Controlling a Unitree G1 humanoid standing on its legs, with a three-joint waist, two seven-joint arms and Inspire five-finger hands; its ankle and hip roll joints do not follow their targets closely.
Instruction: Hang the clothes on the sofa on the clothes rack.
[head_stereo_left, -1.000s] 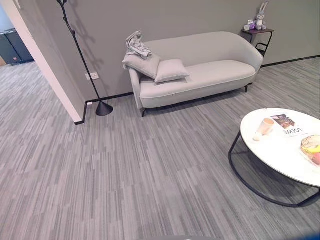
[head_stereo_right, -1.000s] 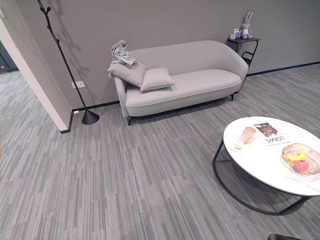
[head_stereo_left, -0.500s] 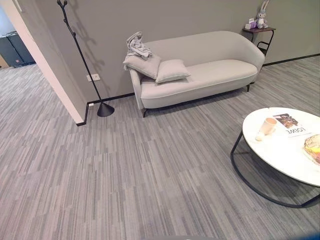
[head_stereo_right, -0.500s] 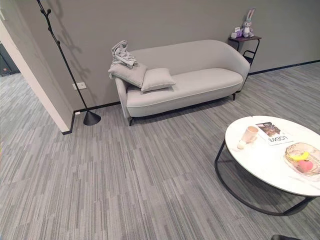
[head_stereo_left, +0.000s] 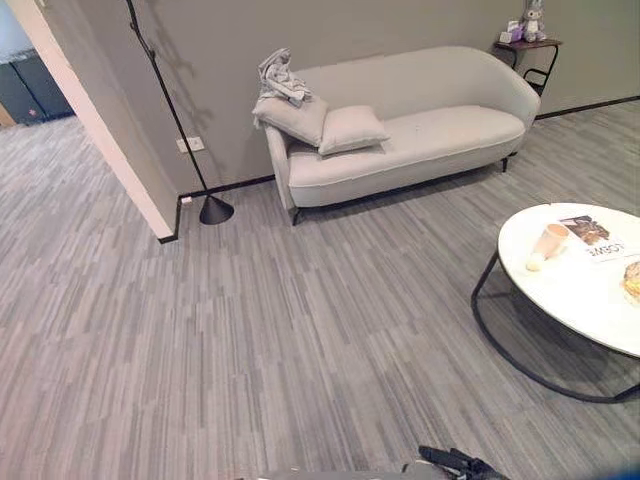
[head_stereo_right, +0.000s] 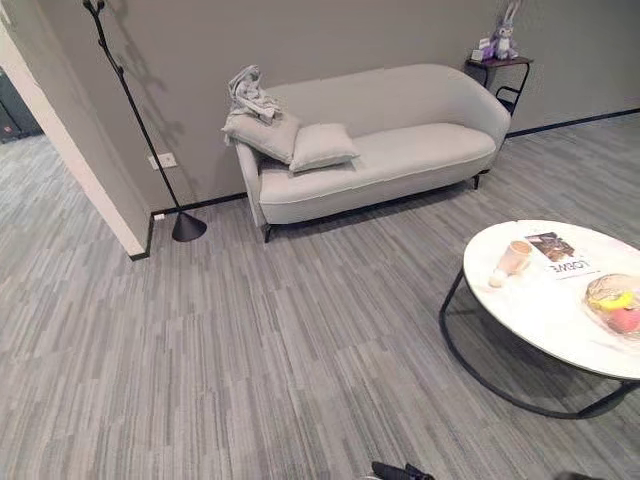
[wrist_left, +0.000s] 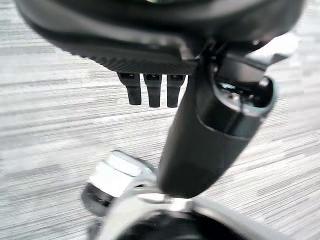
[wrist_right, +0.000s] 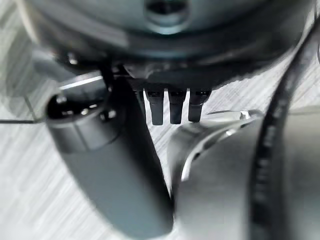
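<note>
Hanging straight and relaxed, the left hand (wrist_left: 200, 125) and the right hand (wrist_right: 115, 165) hold nothing, their fingers (wrist_left: 153, 90) pointing down at the grey floor (head_stereo_left: 250, 330). The clothes (head_stereo_right: 248, 93) lie well ahead and a little to the left — a crumpled grey bundle on the upper cushion (head_stereo_right: 262, 132) at the sofa's (head_stereo_right: 400, 140) left end. Neither hand is anywhere near; the left is likely slightly closer. The clothes rack (head_stereo_right: 140, 125) stands just left of the sofa, against the wall.
</note>
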